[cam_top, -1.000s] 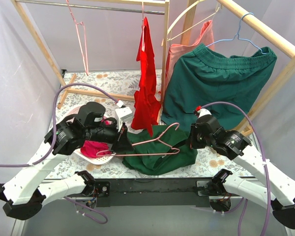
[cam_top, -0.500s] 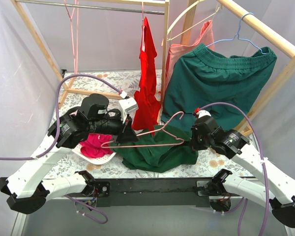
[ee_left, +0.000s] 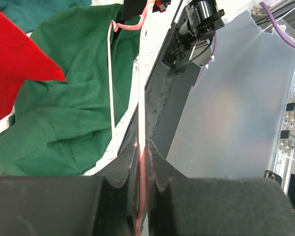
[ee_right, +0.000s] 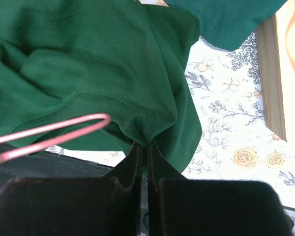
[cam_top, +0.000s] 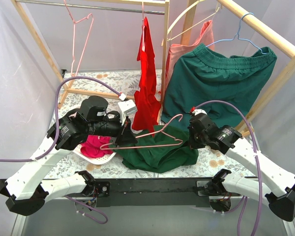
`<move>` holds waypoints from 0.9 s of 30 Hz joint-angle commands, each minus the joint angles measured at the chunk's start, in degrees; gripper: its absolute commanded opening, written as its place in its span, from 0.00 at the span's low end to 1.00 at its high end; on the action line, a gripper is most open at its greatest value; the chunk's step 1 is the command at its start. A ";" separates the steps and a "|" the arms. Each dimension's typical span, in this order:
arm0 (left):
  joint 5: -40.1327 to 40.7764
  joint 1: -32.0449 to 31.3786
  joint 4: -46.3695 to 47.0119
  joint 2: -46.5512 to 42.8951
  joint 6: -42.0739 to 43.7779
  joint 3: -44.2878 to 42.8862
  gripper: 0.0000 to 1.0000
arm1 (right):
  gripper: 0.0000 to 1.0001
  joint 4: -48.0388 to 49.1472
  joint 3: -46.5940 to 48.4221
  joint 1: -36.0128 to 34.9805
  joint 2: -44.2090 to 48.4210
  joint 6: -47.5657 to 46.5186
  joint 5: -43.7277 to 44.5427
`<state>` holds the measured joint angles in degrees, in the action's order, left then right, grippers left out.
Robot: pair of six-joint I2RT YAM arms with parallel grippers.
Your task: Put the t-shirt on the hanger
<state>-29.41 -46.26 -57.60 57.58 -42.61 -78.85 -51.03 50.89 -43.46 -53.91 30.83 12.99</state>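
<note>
Overhead view, centre of the frame: the left gripper (cam_top: pixel 122 139) is clenched on the left corner of the pink hanger (cam_top: pixel 152 145), holding it level over the dark green t-shirt (cam_top: pixel 157 156). The shirt lies crumpled on the flowered table (cam_top: pixel 214 164) at lower centre. Just right of it, the right gripper (cam_top: pixel 191 141) is pinched tight on a stitched edge of the shirt, probably to lift an opening for the hanger's end. The shirt is not yet on the hanger.
</note>
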 commanded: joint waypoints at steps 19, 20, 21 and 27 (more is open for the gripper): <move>-3.73 -0.32 13.90 -1.77 -1.07 6.85 0.00 | 0.01 1.72 15.70 0.13 0.21 -2.26 -3.85; -4.25 -0.23 18.36 -2.12 -1.42 9.30 0.00 | 0.01 1.81 17.29 0.13 0.12 -2.61 -4.64; -4.51 -0.23 20.75 -2.91 -2.73 10.81 0.00 | 0.01 2.07 18.96 0.13 -0.14 -2.79 -6.47; -7.76 -0.23 37.37 -3.53 -8.80 18.81 0.00 | 0.01 4.71 32.06 -1.01 -1.28 -4.20 -9.82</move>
<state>-33.58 -46.26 -34.41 55.64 -46.92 -62.70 -50.48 74.32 -43.86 -54.78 28.36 6.44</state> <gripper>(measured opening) 0.044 0.043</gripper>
